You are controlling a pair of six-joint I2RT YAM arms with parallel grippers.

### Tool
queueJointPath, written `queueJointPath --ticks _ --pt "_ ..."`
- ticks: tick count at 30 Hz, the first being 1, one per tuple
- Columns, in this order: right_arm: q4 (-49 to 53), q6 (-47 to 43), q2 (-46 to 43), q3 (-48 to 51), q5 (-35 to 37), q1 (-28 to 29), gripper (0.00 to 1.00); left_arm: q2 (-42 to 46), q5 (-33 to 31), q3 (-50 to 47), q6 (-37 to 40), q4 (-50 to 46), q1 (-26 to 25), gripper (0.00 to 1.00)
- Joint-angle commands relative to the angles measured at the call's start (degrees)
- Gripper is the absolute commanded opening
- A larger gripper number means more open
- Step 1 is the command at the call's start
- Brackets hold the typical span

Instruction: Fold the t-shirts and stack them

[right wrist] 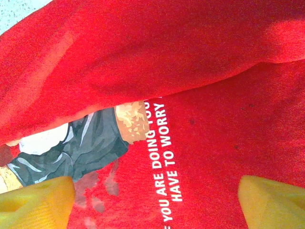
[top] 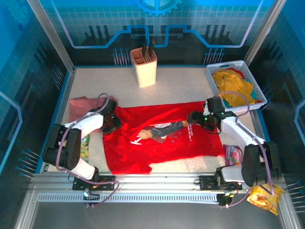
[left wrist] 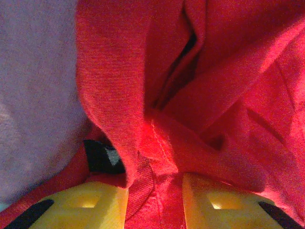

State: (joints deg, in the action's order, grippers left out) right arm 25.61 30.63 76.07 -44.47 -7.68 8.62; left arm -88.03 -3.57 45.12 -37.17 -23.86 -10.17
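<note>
A bright red t-shirt (top: 162, 143) lies spread across the middle of the table, its dark-and-white graphic (top: 159, 131) facing up. My left gripper (top: 112, 122) is at the shirt's left edge. In the left wrist view, that gripper (left wrist: 155, 193) has its yellow fingers (left wrist: 90, 202) closing on a bunch of ribbed red t-shirt (left wrist: 228, 71) cloth near a black label (left wrist: 100, 156). My right gripper (top: 195, 118) hovers open over the shirt's right part. Its wide-apart fingers (right wrist: 43, 198) frame the white lettering (right wrist: 167, 157). A dusty pink t-shirt (top: 80, 108) lies just left. Yellow t-shirts (top: 232, 86) fill a basket.
A white basket (top: 248, 67) stands at the back right. A beige holder with dark handles (top: 144, 67) stands at the back centre. Snack packets lie by the right arm (top: 232, 153), off the table's front right (top: 264, 198) and by the left arm (top: 85, 145).
</note>
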Motion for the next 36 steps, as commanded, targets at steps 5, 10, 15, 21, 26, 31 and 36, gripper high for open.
queueJointPath --ticks 5,10,15,21,26,31,36 --pt "0.0 0.0 0.5 0.4 -0.7 0.7 0.89 -1.4 0.9 -1.0 -1.7 3.9 0.6 0.28" --pt "0.0 0.0 0.6 0.3 -0.9 0.7 0.89 -1.6 -0.9 0.0 -0.9 3.3 0.6 0.21" --pt "0.3 -0.1 0.5 0.0 -0.8 0.7 0.89 -2.6 -1.9 1.8 0.1 1.8 0.6 0.09" --pt "0.5 -0.2 0.5 -0.3 -0.6 0.7 0.89 -1.0 -2.5 2.5 0.8 -1.6 0.5 0.0" --pt "0.2 0.0 0.9 -0.6 -1.3 0.6 0.89 2.2 -3.8 2.9 1.5 -5.5 0.0 0.0" --pt "0.2 0.1 0.9 -0.7 -1.6 0.7 0.89 5.5 -3.2 2.9 1.6 -9.1 -0.2 0.0" --pt "0.4 0.0 0.5 -0.5 -1.2 0.7 0.89 8.6 -1.9 2.0 0.3 -13.1 -1.0 0.0"
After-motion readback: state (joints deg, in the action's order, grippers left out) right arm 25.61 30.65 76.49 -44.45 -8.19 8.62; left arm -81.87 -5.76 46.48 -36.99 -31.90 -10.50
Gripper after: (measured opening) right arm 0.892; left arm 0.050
